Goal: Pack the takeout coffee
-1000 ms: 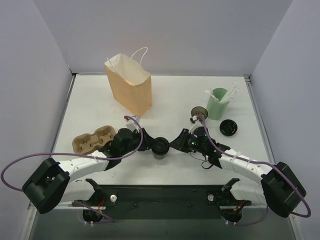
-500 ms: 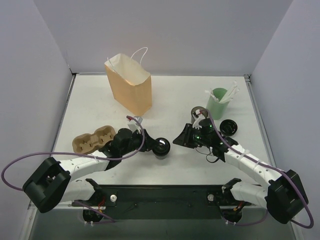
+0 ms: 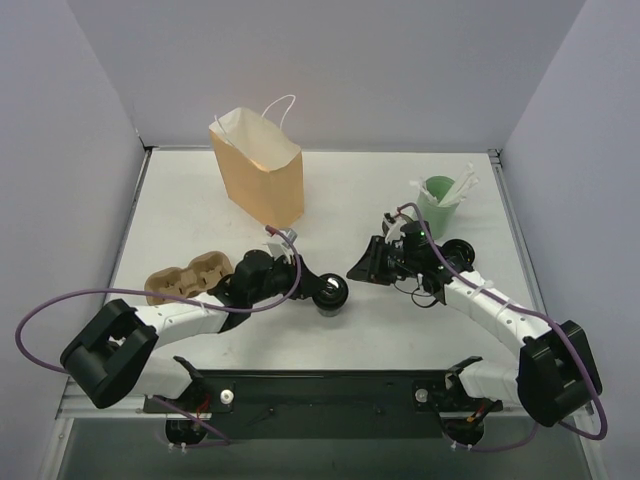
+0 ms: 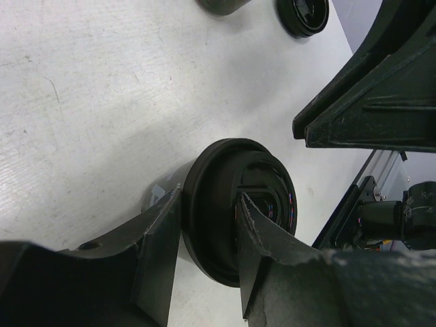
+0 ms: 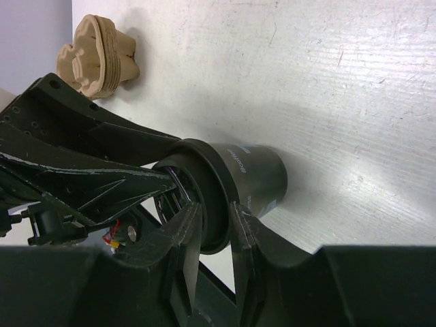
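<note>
The takeout coffee (image 3: 332,294) is a short dark cup with a black lid, near the middle of the table. My left gripper (image 3: 318,290) is shut on its lid rim. In the left wrist view one finger (image 4: 160,238) lies outside the rim and the other inside the lid's recess (image 4: 266,184). My right gripper (image 3: 358,272) hangs just right of the cup, apart from it, with a narrow gap between its jaws. The right wrist view shows the cup body (image 5: 262,174) beyond my right gripper (image 5: 214,211), with nothing held.
A tall tan paper bag (image 3: 258,180) stands open at the back left. A brown pulp tray (image 3: 188,277) lies behind my left arm. A pale green cup with white sticks (image 3: 436,205) and a loose black lid (image 3: 457,254) sit at the right.
My right gripper has opened a little and moved up, away from the cup. The left gripper has shifted the cup slightly to the right.
</note>
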